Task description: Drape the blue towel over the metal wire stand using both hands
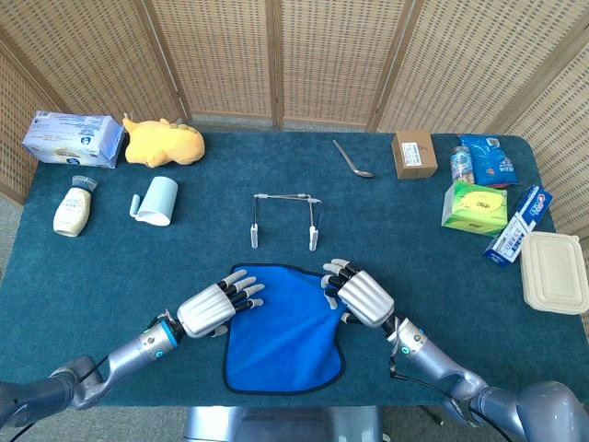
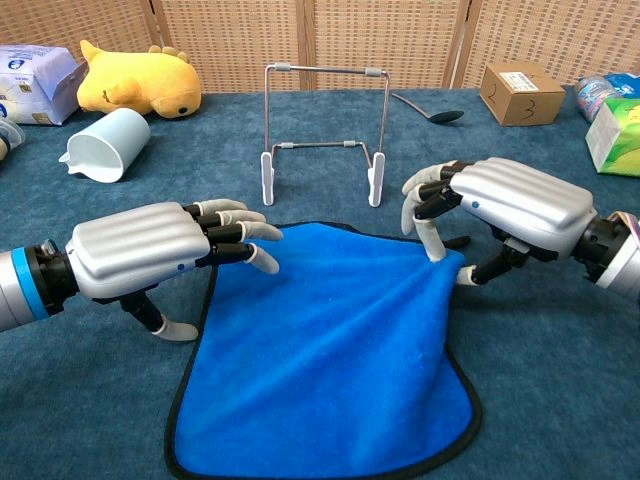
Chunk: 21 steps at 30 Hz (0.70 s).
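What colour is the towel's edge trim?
Black, bordering the blue towel; clearest in the chest view.
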{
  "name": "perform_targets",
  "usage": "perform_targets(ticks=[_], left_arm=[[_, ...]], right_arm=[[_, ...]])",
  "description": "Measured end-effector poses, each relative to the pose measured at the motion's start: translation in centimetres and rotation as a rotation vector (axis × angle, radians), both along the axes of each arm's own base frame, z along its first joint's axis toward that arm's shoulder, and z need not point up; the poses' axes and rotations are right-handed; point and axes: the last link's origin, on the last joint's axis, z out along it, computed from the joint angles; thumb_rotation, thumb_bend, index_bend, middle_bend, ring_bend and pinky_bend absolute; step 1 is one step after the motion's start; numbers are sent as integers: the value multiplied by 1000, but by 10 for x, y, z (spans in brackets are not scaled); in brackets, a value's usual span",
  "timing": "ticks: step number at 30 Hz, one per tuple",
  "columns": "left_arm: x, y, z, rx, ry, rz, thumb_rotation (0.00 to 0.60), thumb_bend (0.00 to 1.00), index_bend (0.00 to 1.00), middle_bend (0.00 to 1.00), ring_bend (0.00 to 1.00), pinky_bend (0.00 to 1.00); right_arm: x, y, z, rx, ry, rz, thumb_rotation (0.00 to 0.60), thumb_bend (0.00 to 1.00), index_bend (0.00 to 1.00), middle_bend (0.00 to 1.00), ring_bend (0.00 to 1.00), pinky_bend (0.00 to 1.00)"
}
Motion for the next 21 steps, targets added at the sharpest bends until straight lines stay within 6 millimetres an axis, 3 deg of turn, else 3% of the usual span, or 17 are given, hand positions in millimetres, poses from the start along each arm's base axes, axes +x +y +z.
perform_targets(ticks=[8,21], left_arm=[[2,3,-1,-1,-24,37,600,353,209,107,24,0],[8,1,-11,-21,-33,52,600,524,265,138,57,11]], right_arm=[[1,0,2,-1,-2,1,600,361,839,410,209,221],[0,0,4,-6,-7,-4,600,366,837,411,212,224]])
